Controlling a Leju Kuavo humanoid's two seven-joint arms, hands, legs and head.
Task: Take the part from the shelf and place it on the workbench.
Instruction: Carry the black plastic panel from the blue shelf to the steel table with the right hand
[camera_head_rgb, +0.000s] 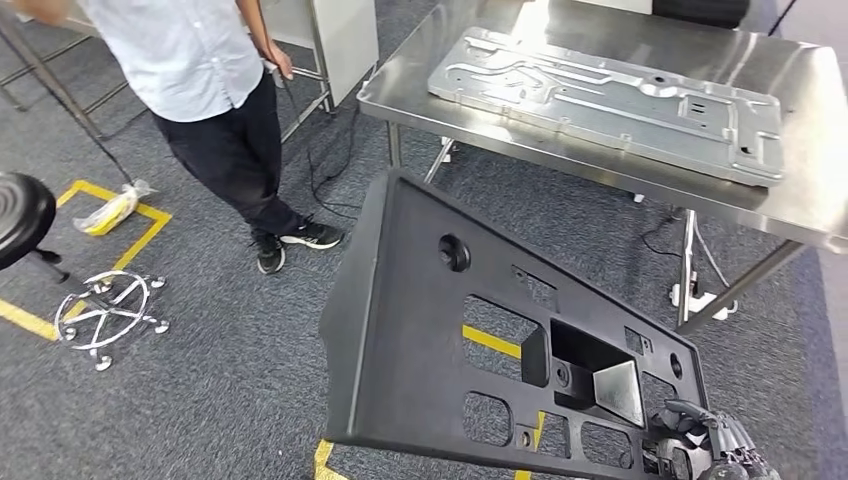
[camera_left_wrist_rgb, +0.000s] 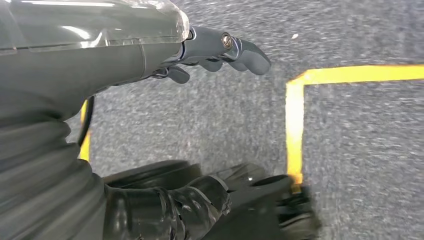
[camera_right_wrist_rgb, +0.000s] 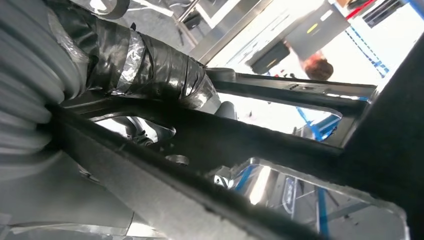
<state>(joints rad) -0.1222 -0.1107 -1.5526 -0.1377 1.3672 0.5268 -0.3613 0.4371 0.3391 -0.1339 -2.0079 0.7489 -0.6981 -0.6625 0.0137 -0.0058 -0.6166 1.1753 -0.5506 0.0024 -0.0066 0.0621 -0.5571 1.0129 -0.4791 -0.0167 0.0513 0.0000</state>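
Nearest the head camera, the black part (camera_head_rgb: 430, 340) hangs tilted above the carpet (camera_head_rgb: 220, 400), one long edge low and close, the far corner rising toward the tabletop (camera_head_rgb: 810, 190). The right hand (camera_head_rgb: 705, 445) grips it at the lower right corner, fingers wrapped over the rim; the right wrist view shows dark taped fingers (camera_right_wrist_rgb: 150, 65) curled round a black bar of the part (camera_right_wrist_rgb: 280, 145). The left hand (camera_left_wrist_rgb: 220, 50) hangs over the carpet (camera_left_wrist_rgb: 360, 150) beside a yellow floor line (camera_left_wrist_rgb: 295, 120), holding nothing, its fingers loosely extended.

The part is in transit, I judge: off the shelf, not yet on the tabletop. To finish well, the robot should close on the tabletop squarely, lift the low edge clear of the steel rim, and level the part before lowering it. A one-corner hold on so broad a piece invites swing, so slow motion would help, and perhaps the left hand under the free edge. A grey metal panel (camera_head_rgb: 610, 100) already lies on the tabletop; the bare steel behind it looks the roomier landing spot. A person (camera_head_rgb: 220, 110) stands near the tabletop's left end, so the swing should stay clear of them.

The part is a wide, flat moulded panel, matte black, with a raised rim, several rectangular cut-outs, a round hole and a deep boxed recess.
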